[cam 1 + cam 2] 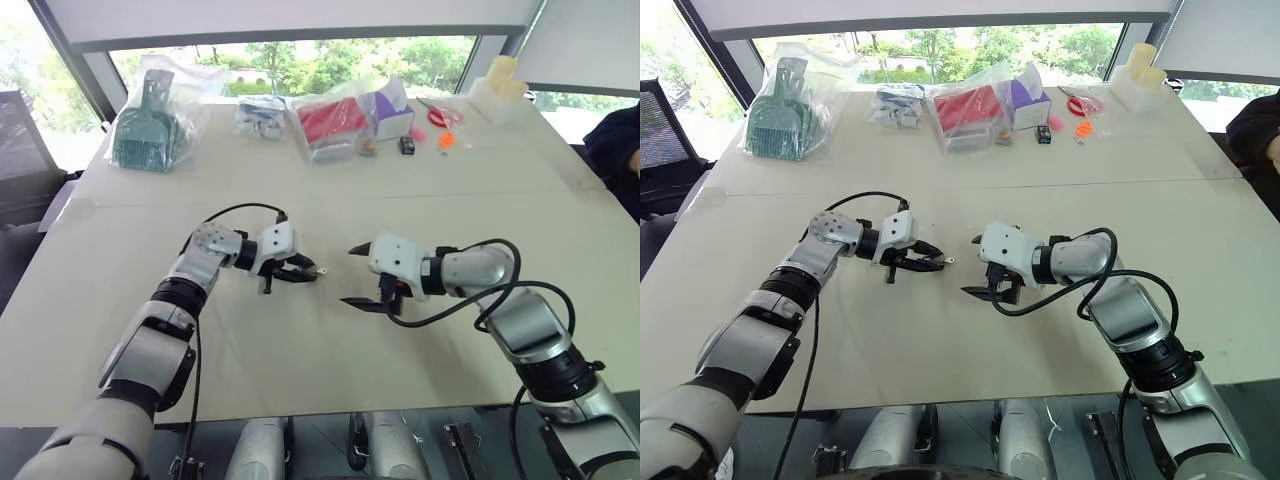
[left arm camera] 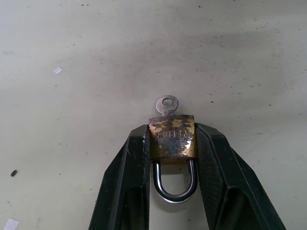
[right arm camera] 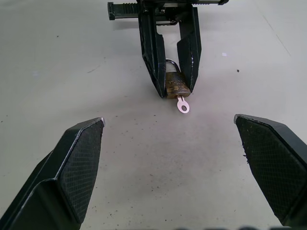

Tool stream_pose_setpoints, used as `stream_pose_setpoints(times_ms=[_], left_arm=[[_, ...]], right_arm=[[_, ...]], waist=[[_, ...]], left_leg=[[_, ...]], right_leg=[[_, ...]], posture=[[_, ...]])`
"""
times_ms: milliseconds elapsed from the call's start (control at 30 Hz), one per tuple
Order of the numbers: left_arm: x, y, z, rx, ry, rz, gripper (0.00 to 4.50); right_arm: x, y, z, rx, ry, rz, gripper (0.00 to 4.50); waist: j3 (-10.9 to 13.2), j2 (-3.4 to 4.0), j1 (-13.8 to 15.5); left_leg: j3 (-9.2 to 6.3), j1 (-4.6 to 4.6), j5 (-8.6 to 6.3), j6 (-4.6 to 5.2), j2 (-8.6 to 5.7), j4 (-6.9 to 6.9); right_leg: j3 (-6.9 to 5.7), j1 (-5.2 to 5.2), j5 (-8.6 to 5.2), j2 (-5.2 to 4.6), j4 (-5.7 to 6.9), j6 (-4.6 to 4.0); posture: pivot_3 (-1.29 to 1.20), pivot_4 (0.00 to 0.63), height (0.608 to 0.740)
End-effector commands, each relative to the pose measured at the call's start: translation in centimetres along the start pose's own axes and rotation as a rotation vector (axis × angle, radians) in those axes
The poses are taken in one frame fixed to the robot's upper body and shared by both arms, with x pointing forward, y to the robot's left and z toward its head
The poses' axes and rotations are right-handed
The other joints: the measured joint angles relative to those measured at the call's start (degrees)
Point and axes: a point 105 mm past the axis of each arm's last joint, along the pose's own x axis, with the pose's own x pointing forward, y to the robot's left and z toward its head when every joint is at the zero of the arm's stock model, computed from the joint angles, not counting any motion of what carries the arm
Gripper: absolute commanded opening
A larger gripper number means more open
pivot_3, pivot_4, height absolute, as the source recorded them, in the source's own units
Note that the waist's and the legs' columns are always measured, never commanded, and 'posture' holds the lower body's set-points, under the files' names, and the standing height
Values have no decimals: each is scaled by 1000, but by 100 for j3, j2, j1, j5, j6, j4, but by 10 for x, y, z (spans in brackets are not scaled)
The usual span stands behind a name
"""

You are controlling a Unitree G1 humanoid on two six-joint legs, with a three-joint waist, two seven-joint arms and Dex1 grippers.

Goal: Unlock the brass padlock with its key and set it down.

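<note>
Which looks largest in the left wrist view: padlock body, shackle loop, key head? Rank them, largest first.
1. Brass padlock body, clamped between the left gripper fingers.
2. Shackle loop, a bit smaller; nearer the camera, so this is unsure.
3. Key head, clearly smallest.

TEXT: you can see small stamped letters on the brass padlock | they are upside down, too worn to read
</note>
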Motion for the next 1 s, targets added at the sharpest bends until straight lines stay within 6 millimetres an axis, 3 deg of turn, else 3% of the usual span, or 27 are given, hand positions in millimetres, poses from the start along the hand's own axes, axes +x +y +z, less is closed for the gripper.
stream_pose_setpoints(times_ms=[33, 233, 467, 567, 767, 800, 1000], left_arm=[[-13, 5, -6, -30, 30, 31, 760], [-25, 12, 34, -80, -121, 36, 760], [-29, 3, 45, -79, -135, 39, 760], [-31, 0, 49, -83, -143, 45, 760], [-32, -3, 46, -64, -114, 56, 760], [-31, -3, 46, -63, -113, 58, 760], [-31, 0, 50, -16, -119, 83, 760]], right_arm=[[6, -7, 16, -57, -50, -27, 4500], [27, -25, 18, -287, -29, -137, 4500], [41, -26, 22, -443, -66, -173, 4500], [44, -27, 23, -481, -76, -183, 3605], [45, -28, 28, -500, -96, -185, 424], [45, -28, 28, -498, -100, -182, 57], [48, -22, 29, -458, -103, -137, 57]], waist=[[0, 0, -16], [4, -2, -21], [4, -2, -12], [4, -2, -14], [5, -2, -17], [5, -2, -15], [5, -1, -14]], left_leg=[[1, 1, 0, 0, 0, 0], [5, -24, 1, 0, -3, 0], [8, -27, 1, 0, -6, 0], [7, -25, 1, 0, -5, 0], [6, -24, 1, 0, -5, 0], [6, -25, 1, 0, -5, 0], [6, -24, 1, 0, -5, 0]], right_leg=[[0, 0, 0, 0, 1, 0], [2, -38, -1, 1, 23, 0], [5, -37, -2, -1, 20, 2], [5, -38, -2, 0, 22, 2], [5, -38, -2, 0, 23, 1], [5, -38, -2, 0, 23, 1], [5, -37, -2, 0, 23, 1]], posture=[[0, 150, 740], [0, 150, 740], [0, 150, 740], [0, 150, 740], [0, 150, 740], [0, 150, 740], [0, 150, 740]])
